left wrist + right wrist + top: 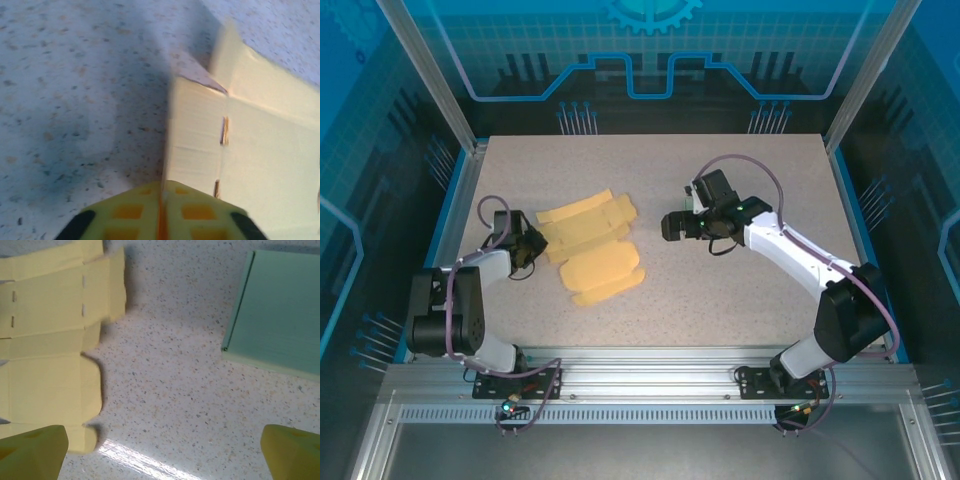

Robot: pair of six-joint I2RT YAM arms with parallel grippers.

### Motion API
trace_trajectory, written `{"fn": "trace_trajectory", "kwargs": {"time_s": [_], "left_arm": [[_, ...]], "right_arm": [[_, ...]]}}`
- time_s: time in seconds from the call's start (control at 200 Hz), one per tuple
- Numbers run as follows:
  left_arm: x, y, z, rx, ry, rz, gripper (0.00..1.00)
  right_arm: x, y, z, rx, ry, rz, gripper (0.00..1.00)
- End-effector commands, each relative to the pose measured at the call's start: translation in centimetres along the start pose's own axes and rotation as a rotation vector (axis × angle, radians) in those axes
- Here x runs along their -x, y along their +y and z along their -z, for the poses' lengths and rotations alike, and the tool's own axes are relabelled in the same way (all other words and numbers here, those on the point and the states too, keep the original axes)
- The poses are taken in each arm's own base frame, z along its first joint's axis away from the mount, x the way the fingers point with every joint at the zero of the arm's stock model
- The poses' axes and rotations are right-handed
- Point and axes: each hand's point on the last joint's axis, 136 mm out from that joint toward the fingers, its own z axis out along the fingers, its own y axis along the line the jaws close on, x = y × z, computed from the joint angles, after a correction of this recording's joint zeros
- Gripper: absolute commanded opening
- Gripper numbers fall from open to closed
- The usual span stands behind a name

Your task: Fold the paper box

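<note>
Left pincer (161, 200) closed, pinching paper box (260, 165) edge

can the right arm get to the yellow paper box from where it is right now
Probably yes. The right claw is open and faces the paper box, with bare table between them. The left claw pinches the box's far left edge, out of the way.

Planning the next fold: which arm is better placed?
Likely left: the left gripper is shut on the box's left edge, while the right gripper hangs open, apart from it.
</note>
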Motion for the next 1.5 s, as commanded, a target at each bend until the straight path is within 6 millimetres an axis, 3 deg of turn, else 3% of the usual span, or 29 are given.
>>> {"fn": "trace_trajectory", "kwargs": {"time_s": [0.0, 0.115, 0.285, 0.365, 0.51, 0.745, 1.041, 1.226, 1.491], "left_arm": [[1.2, -3.7, 0.8, -0.175, -0.021, -0.075, 0.08], [1.3, -6.6, 2.1, -0.342, -0.041, -0.141, 0.01], [0.3, -11.0, 5.0, -0.547, -0.041, -0.280, 0.01], [-0.5, -13.0, 6.6, -0.632, -0.052, -0.361, 0.01], [-2.0, -15.5, 8.9, -0.769, -0.047, -0.456, 0.01], [-3.4, -17.4, 12.3, -0.998, -0.034, -0.444, 0.02], [-3.0, -20.0, 16.4, -1.249, 0.013, -0.332, 0.00], [-3.0, -21.0, 17.0, -1.310, 0.086, -0.258, 0.00], [-2.1, -22.3, 21.5, -1.388, 0.079, -0.236, 0.00]], "right_arm": [[-0.3, -0.1, 0.7, -0.010, -0.027, -0.009, 1.00], [-0.4, -0.2, 0.9, 0.021, -0.056, -0.015, 1.00], [-0.2, 0.1, 1.1, 0.200, -0.128, -0.067, 0.99], [0.8, 0.2, 1.5, 0.306, -0.207, -0.096, 0.98], [0.3, -1.2, 0.7, 0.369, -0.233, -0.134, 0.97], [-0.3, -1.6, -0.4, 0.440, -0.251, -0.119, 0.93], [-1.1, -2.7, -1.6, 0.462, -0.255, -0.145, 0.92], [-0.9, -2.8, -1.1, 0.549, -0.303, -0.159, 0.92], [0.7, -1.7, 0.3, 0.644, -0.338, -0.108, 0.92]]}}
